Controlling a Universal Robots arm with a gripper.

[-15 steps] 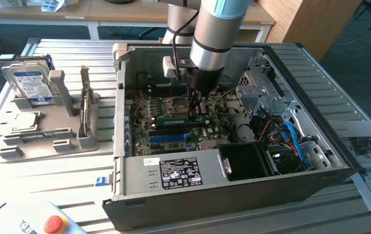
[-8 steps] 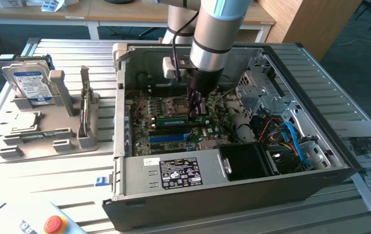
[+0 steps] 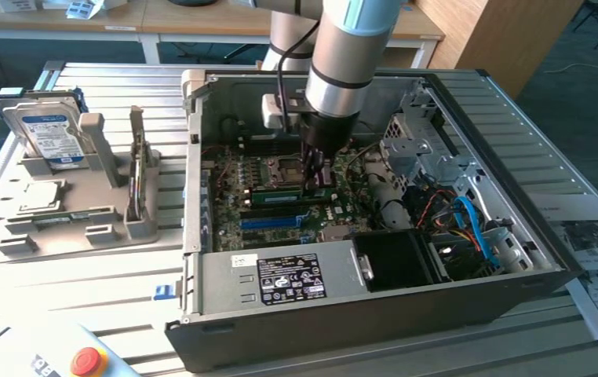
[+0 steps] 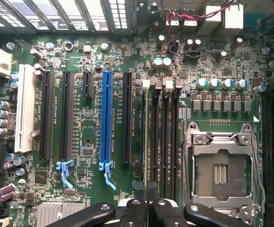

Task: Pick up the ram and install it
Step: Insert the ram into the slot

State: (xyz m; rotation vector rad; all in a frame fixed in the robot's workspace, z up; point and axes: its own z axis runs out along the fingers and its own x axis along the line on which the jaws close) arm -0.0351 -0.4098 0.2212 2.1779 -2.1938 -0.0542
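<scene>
- Ram (image 3: 278, 188): a thin green stick standing on its long edge, low inside the computer case (image 3: 383, 314) and right over the memory slots (image 4: 163, 137). Cannot tell whether just above a slot or already touching it.
- Probably very light and stiff along its length, yet brittle. Likely to crack or bend its contacts if twisted, tilted or pushed down crooked.
- Smooth flat faces, so likely to slip in a weak pinch. A firm, square hold needed.
- Best held by the two flat faces near the upper edge, keeping off the contact edge and, where possible, off the small chips. An even downward push calls for a hold near the middle of the length.
- Gripper (image 4: 149, 208): jaws drawn almost together, apparently pinching the stick by its faces, pointing straight down into the case.
- Just beside the slots, the open processor socket (image 4: 220, 172) with its metal frame. On the other side, a long blue slot (image 4: 106, 118) among black ones.
- Nearer the case front, the power supply (image 3: 278, 279) with its label.
- Outside the case, toward the exterior view's left, a grey holder (image 3: 89, 228) with a hard drive (image 3: 50, 137) standing in it.
</scene>
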